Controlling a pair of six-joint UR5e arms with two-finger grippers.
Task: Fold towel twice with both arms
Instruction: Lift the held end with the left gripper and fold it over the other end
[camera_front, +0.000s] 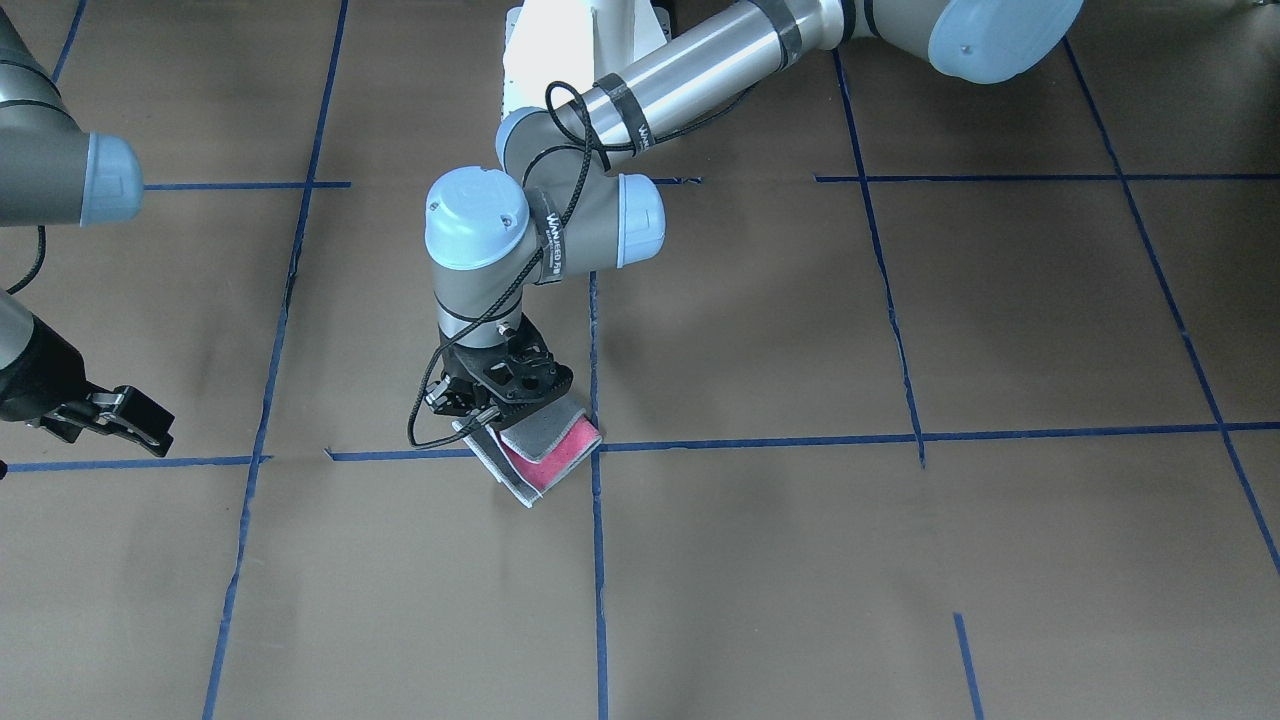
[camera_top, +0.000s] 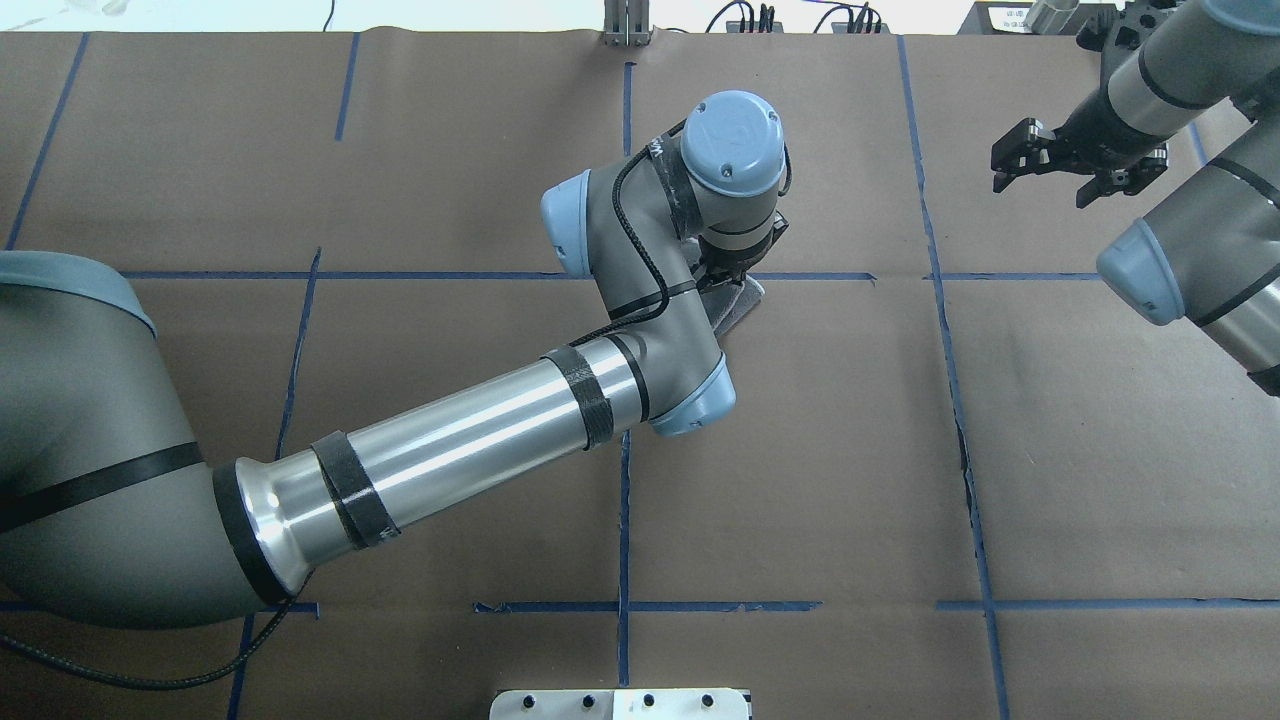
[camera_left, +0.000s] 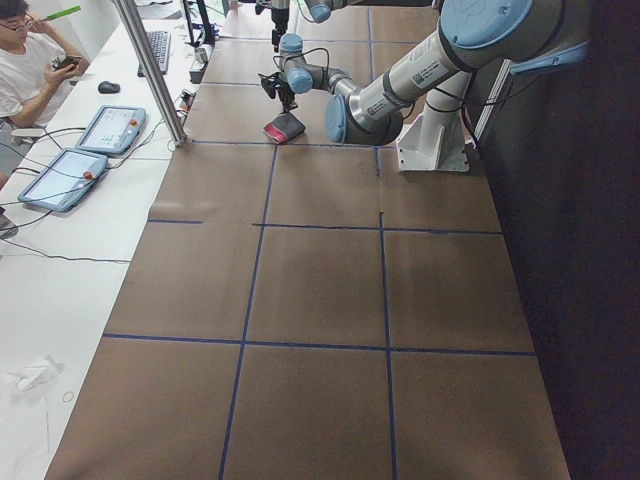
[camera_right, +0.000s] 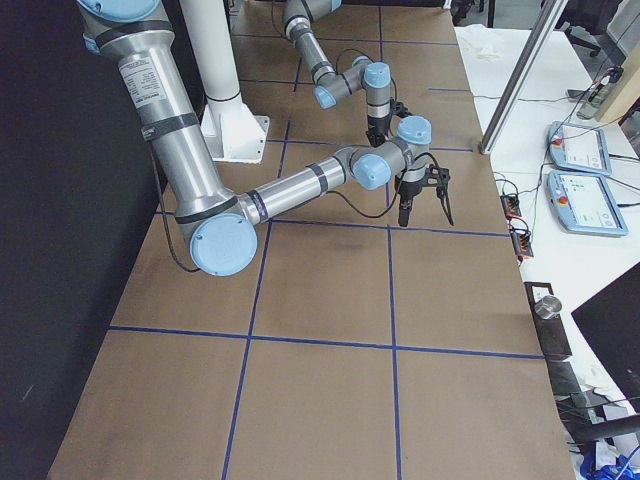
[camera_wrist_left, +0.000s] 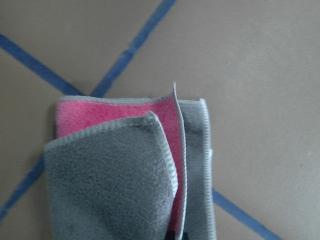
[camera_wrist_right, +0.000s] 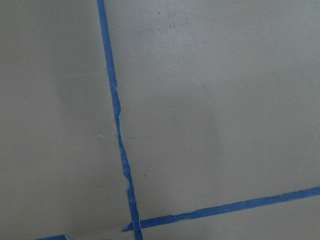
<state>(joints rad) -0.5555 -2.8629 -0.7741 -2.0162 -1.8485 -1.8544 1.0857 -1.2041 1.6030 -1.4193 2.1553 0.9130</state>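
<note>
The towel (camera_front: 560, 447) lies folded into a small packet on the brown table, at a crossing of blue tape lines. Grey flaps lie over a pink face, with pale stitched edges. It also shows in the overhead view (camera_top: 738, 305), the exterior left view (camera_left: 283, 128) and the left wrist view (camera_wrist_left: 110, 175), where one grey corner curls up. My left gripper (camera_front: 495, 425) points straight down on the packet's edge and looks shut on it; the fingertips are hidden. My right gripper (camera_front: 140, 425) is open and empty, held off to the side, and also shows overhead (camera_top: 1045, 180).
Blue tape lines (camera_front: 597, 560) divide the brown table cover into squares. The white base pedestal (camera_front: 560, 50) stands at the robot's side. An operator (camera_left: 25, 70) and tablets (camera_left: 105, 130) are at a white side table beyond the far edge.
</note>
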